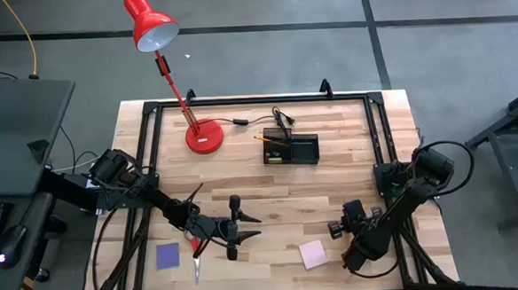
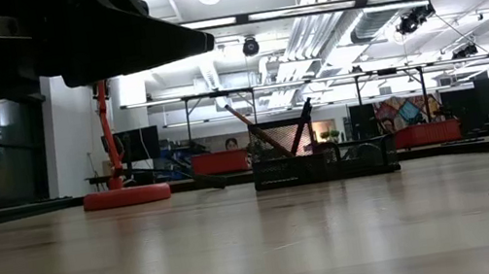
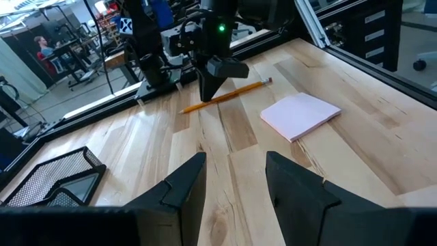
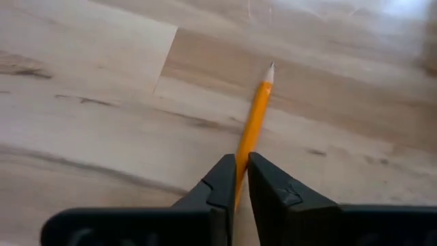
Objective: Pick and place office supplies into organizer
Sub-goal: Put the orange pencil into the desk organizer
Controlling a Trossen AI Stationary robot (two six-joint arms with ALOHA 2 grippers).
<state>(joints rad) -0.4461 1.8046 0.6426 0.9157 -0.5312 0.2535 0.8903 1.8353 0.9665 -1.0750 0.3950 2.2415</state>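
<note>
The right gripper (image 4: 240,179) sits low at five o'clock on the table (image 1: 331,172), its fingers pinched on an orange pencil (image 4: 254,116) beside the pink sticky pad (image 1: 313,254). The left gripper (image 3: 233,179) hovers at seven o'clock, fingers apart, above the scissors (image 1: 195,255). The black organizer (image 1: 291,149) stands at twelve o'clock. No readable writing shows.

Orange pencil (image 4: 254,123) lies flat on wood beside pink sticky pad (image 3: 300,115).
</note>
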